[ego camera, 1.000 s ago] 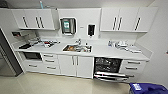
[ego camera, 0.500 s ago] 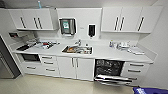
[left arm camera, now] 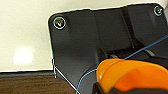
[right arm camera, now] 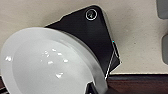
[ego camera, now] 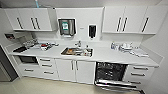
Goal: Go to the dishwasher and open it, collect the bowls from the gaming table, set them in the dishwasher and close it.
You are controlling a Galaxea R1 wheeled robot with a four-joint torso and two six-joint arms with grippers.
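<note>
While the head view faces a white kitchen wall, the dishwasher (ego camera: pixel 111 75) sits under the counter (ego camera: pixel 107 56) at about five o'clock, its door dropped open and dark wire racks showing. A sink (ego camera: pixel 77 52) lies in the counter near the middle, with white cabinets (ego camera: pixel 32 19) above at ten o'clock. Close to the left wrist camera is an orange bowl (left arm camera: pixel 130 75); whether the left jaws grip it I cannot tell. A white bowl (right arm camera: pixel 47 65) sits large before the right wrist camera; those jaws cannot be made out either.
</note>
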